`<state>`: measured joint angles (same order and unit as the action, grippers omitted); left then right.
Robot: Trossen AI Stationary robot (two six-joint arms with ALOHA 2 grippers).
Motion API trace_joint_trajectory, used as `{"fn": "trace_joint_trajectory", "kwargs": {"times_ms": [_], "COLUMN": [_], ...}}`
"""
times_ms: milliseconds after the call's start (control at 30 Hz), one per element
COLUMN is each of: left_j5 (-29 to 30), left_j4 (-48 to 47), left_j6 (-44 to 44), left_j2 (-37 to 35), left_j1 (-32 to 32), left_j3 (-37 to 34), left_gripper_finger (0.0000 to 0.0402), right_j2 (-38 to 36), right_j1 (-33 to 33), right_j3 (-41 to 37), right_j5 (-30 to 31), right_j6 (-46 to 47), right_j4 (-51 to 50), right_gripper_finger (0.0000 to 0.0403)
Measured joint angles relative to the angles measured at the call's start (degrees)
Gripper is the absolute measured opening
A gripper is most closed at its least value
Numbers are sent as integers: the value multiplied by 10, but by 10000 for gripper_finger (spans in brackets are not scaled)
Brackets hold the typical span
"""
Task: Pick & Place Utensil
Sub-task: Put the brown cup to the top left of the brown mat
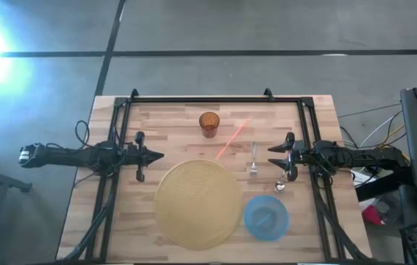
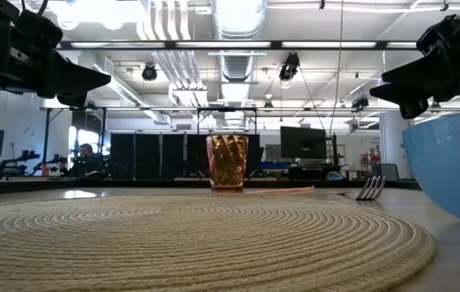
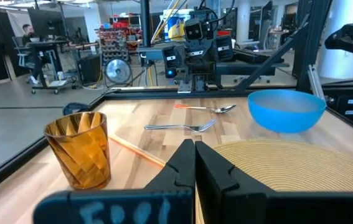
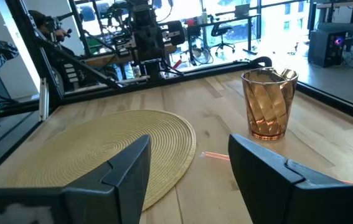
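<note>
1. From my remote station, the high view shows a wooden table (image 1: pixel 186 125) with a round woven placemat (image 1: pixel 197 203) at lower centre of the frame
2. The left gripper (image 1: pixel 157 155) hovers at centre left, just off the placemat's upper-left edge, its fingers pressed together on nothing
3. The right gripper (image 1: pixel 273 156) hovers at centre right with its fingers spread apart, empty
4. A fork (image 1: pixel 253 163) lies on the wood just right of the placemat, near the right gripper's tips
5. A spoon (image 1: pixel 280 188), as best I can make out, sits just above the blue bowl (image 1: pixel 266 217) at lower right
6. An amber cup (image 1: pixel 209 123) stands upright at upper centre, with a thin pink straw (image 1: pixel 232 140) lying diagonally beside it
</note>
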<state>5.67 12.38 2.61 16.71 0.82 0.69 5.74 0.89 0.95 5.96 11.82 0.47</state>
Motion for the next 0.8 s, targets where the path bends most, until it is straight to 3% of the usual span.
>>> {"fn": "trace_joint_trajectory", "kwargs": {"times_ms": [567, 800], "left_j5": [0, 29], "left_j4": [37, 37], "left_j6": [-45, -27], "left_j2": [4, 13], "left_j1": [0, 0], "left_j3": [0, 0], "left_gripper_finger": [6, 81], "right_j2": [0, 0], "right_j1": [0, 0], "right_j3": [0, 0], "right_j5": [0, 0], "right_j6": [0, 0], "right_j4": [0, 0], "right_gripper_finger": [210, 210]}}
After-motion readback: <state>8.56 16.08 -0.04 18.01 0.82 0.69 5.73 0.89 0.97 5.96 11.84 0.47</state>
